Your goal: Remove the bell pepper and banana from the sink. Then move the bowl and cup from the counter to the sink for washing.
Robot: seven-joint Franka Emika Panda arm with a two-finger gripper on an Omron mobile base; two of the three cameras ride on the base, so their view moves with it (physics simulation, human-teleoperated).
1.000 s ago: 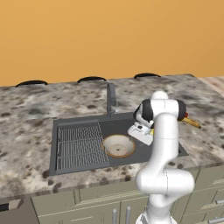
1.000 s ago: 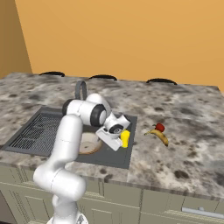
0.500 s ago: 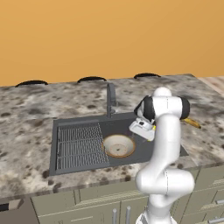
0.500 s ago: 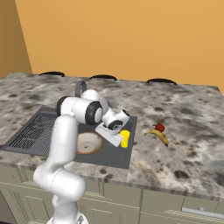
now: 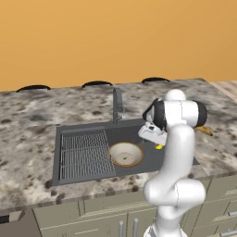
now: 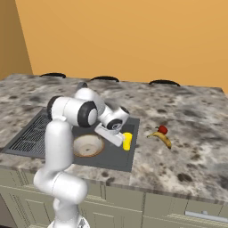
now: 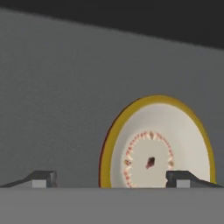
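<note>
One large dark grey rectangular sink (image 6: 116, 156) set in speckled granite counter (image 6: 191, 133). Wide beige bowl (image 6: 88, 145) sits inside basin. Gripper (image 7: 109, 178) spread wide, empty, low over small yellow tapered cup (image 6: 127, 141) in sink's right end. Curved yellow banana (image 6: 162, 138) on counter right of sink, glossy red bell pepper (image 6: 163, 129) touching it.

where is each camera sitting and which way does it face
Left base view: behind the arm's left, looking forward and down at the sink and bowl; arm at right.
Right base view: behind its right, same sink, cup, banana; arm at left.
Hand view: on the hand, looking into the bowl between open fingers.
Both base views share sink, bowl, arm.
</note>
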